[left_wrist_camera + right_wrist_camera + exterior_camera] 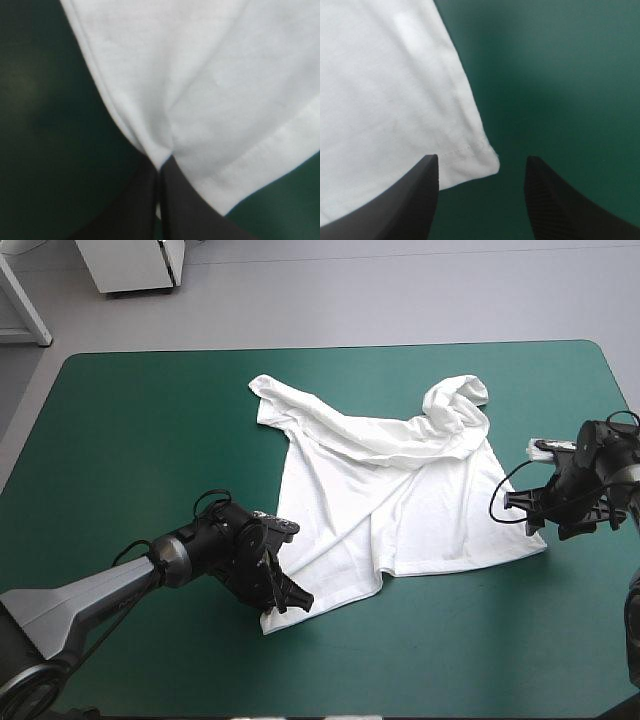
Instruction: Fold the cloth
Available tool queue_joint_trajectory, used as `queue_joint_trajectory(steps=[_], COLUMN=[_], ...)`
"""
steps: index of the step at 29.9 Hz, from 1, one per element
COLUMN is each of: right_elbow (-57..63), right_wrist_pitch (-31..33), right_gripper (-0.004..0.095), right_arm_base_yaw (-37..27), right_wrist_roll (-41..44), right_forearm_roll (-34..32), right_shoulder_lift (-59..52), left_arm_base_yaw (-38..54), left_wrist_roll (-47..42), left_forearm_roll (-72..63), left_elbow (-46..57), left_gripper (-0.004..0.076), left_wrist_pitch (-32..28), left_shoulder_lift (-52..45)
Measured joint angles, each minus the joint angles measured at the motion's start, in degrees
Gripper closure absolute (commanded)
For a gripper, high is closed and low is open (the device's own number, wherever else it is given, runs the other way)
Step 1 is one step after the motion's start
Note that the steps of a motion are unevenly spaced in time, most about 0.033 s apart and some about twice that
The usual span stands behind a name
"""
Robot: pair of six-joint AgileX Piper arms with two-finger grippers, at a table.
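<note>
The white T-shirt point(390, 490) lies partly spread in the middle of the teal-green table, its far part bunched into ridges and a lump at the far right. My left gripper point(292, 598) sits at the shirt's near left corner, shut on the T-shirt point(200, 90), the fabric puckering at its tips point(159, 170). My right gripper point(537, 530) is at the shirt's near right corner and stands open point(482, 172). A hemmed corner of the T-shirt point(385, 100) lies between its fingers, closer to one finger point(420, 200).
Bare teal-green cover point(140, 440) surrounds the shirt on all sides, wide on the left and along the near edge. A small pale part sits on the right arm.
</note>
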Motion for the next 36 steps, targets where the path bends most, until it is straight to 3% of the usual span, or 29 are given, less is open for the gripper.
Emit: queue_joint_trajectory(steps=[13, 18, 21, 25, 36], right_elbow=[6.45, 5.81, 5.07, 4.46, 1.67], right_wrist_pitch=[-5.60, -5.01, -3.80, -3.08, -1.09], right_gripper=[0.0425, 0.0475, 0.0590, 0.0916, 0.0925], right_arm_base_yaw=[0.00, 0.00, 0.00, 0.00, 0.00], right_wrist_roll=[-0.24, -0.24, -0.29, -0.56, -0.22], right_forearm_roll=[0.38, 0.82, 0.92, 1.98, 7.56], right_shoulder_lift=[0.38, 2.46, 3.62, 4.34, 3.92], left_arm_base_yaw=[0.00, 0.00, 0.00, 0.04, 0.60], left_wrist_roll=[0.00, 0.00, 0.00, 0.00, 0.13], left_forearm_roll=[-0.06, -0.12, -0.16, -0.16, -0.43], left_elbow=[0.00, 0.00, 0.05, 0.05, -4.03], left_gripper=[0.0746, 0.0746, 0.0746, 0.0746, 0.0746], left_wrist_pitch=[0.00, -0.22, -0.29, -0.35, 1.02], left_shoulder_lift=[0.00, 0.00, 0.00, 0.00, 1.39])
